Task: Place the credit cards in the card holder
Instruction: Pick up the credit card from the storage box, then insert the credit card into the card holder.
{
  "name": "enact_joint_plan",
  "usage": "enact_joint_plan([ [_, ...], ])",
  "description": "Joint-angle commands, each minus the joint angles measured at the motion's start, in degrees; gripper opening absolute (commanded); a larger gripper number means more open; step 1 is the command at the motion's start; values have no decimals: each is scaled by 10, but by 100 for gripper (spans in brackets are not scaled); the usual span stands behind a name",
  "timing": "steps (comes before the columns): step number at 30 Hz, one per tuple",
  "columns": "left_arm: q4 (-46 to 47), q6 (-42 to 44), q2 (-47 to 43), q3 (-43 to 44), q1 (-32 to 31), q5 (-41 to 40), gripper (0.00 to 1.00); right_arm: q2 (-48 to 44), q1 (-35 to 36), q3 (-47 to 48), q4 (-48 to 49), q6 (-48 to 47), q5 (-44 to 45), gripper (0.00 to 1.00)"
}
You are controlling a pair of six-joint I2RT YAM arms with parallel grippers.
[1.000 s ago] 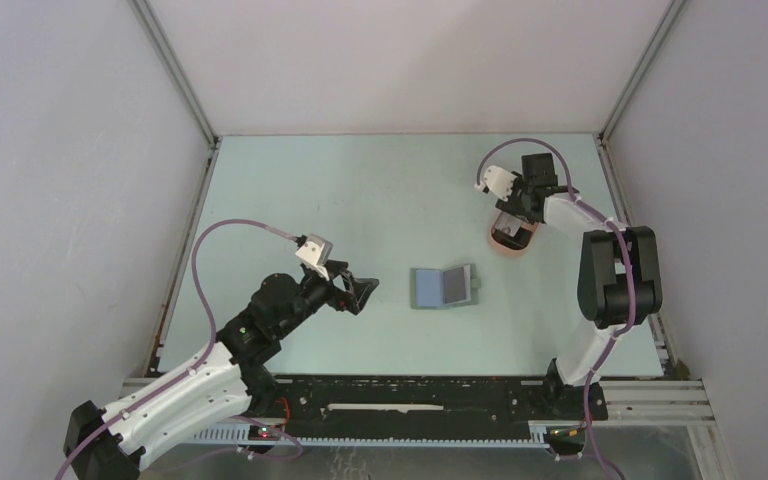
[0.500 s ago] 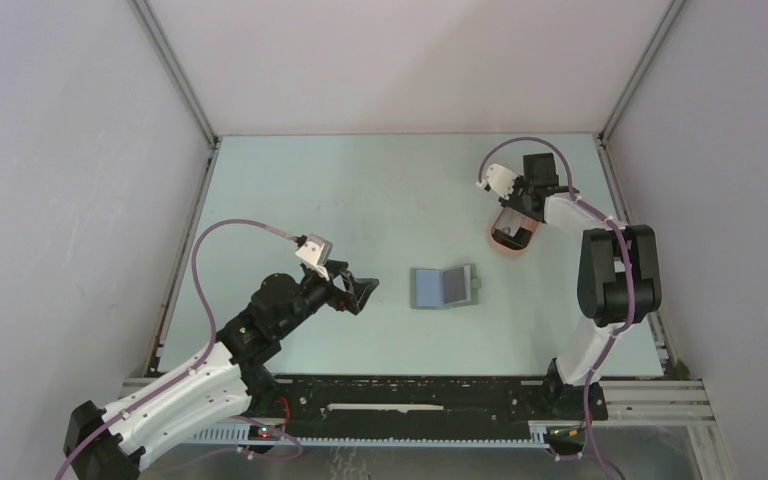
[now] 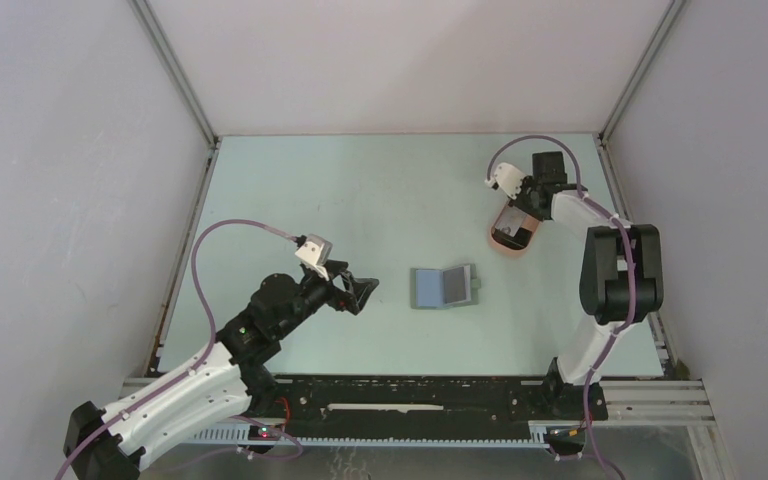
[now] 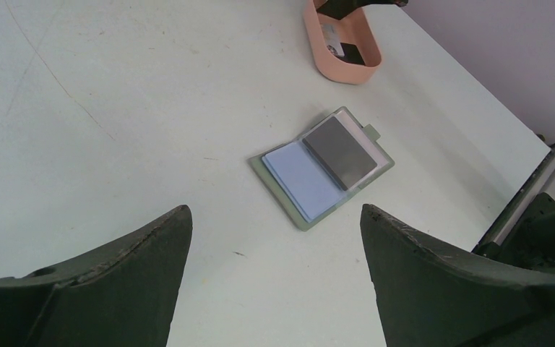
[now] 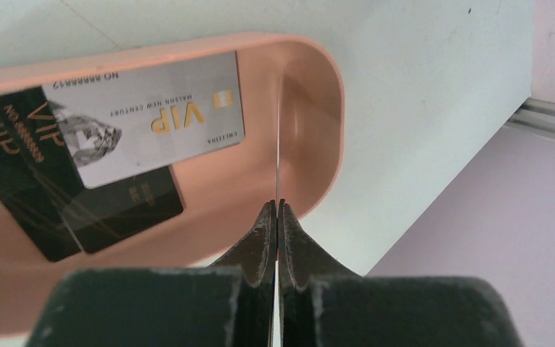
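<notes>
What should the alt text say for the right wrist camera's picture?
The right gripper is shut on a thin card seen edge-on, held over a salmon-pink tray. In the tray lie a silver VIP card and black cards, overlapping.

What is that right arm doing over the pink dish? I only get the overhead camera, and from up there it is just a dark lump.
Observer: The right gripper is shut on a thin card. The card is seen edge-on and held upright above the pink tray.
Operator: Is there anything else in the tray?
Observer: Yes, a silver card lies partly on top of black cards.
Operator: Can you read them?
Observer: The silver card says "VIP" in gold beside a picture of a diamond. The black cards carry the same word.
</notes>
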Motion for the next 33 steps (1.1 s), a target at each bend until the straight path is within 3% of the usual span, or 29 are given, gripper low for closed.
enact_joint_plan([
  [1,15,0,-14,-2,3,0,91,-65,-12,17,-43,21,-39,0],
  [5,29,-12,-25,-7,4,11,99,-112,-17,15,-80,33,-67,0],
  [12,89,-22,-31,-19,6,82,100,-212,-17,2,-148,74,-130,0],
  [19,256,11,-18,-62,6,195,100,-327,19,10,-294,110,-290,0],
  [25,338,40,43,-47,6,278,100,-348,135,20,-402,116,-392,0],
  [29,338,59,86,-20,5,356,100,-335,141,14,-459,70,-543,0],
  [33,338,52,123,-4,4,375,100,-314,149,4,-494,36,-598,0],
])
